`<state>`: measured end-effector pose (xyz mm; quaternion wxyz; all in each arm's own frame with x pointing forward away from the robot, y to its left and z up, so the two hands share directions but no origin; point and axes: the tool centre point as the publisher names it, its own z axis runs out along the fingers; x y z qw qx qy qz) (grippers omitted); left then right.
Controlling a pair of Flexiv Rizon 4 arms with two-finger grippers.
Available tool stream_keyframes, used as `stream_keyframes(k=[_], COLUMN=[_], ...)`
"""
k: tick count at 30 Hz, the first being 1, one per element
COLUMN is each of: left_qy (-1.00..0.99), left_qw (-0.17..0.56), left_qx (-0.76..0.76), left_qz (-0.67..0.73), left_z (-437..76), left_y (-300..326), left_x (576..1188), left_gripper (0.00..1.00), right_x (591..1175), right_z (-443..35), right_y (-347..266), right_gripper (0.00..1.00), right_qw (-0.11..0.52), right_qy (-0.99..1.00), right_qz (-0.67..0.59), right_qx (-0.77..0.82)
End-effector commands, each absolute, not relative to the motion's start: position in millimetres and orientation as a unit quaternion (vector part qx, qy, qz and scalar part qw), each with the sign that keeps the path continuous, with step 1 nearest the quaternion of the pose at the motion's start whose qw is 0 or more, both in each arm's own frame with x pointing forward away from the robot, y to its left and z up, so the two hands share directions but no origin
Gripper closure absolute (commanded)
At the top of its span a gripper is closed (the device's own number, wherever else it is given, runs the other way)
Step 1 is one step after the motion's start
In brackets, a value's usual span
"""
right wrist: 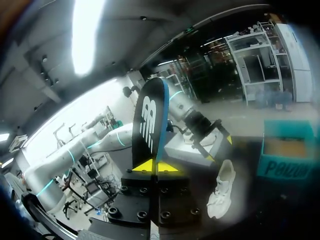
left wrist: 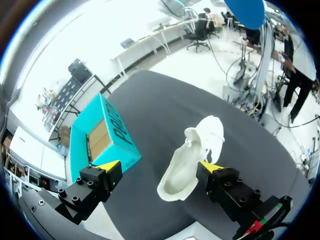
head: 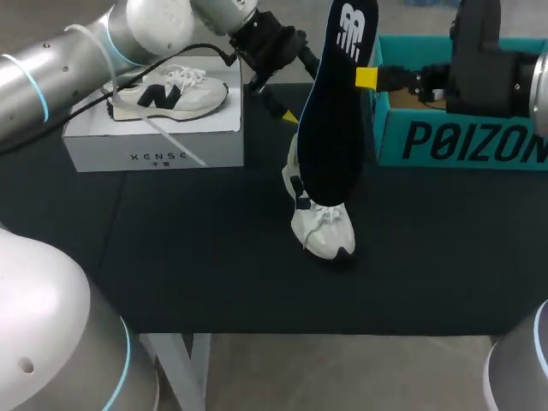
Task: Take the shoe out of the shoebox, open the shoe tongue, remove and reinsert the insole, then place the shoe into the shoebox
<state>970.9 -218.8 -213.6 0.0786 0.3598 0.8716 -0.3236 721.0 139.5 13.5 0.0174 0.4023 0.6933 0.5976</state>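
Gripper of the right arm [right wrist: 156, 166], clamped on the dark insole [head: 338, 103], holds it on end above the white shoe [head: 321, 227], which lies at its 7 o'clock, toe toward 6; the left gripper [left wrist: 160, 166], wide open by the heel, is nearer.

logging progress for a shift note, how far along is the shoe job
Done: the white sneaker is out of the teal cardboard shoebox and lies on the black table, and its dark flat insole is out. In hand: the right gripper is shut on the insole, holding it upright above the sneaker; the left gripper is open at the sneaker. Left: reinsert the insole, then box the sneaker.
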Motion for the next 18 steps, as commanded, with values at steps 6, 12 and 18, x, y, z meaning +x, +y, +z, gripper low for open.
stream_keyframes(k=[6,12,18], left_qy=[0.867,0.784,0.687], left_qw=[0.12,0.342,0.417], left_qx=[0.345,0.362,0.399], left_qz=[-0.34,-0.37,-0.442], left_z=[-217,-198,-176], left_y=[-217,-219,-214], left_x=[968,985,981], left_gripper=[0.0,0.0,0.0], right_x=[732,743,759], right_z=[6,7,2], right_y=[150,155,151], right_gripper=[1.0,1.0,1.0], right_qw=[0.012,-0.036,-0.087], right_qy=[0.686,0.675,0.635], right_qz=[0.606,0.616,0.642], right_qx=[0.402,0.404,0.42])
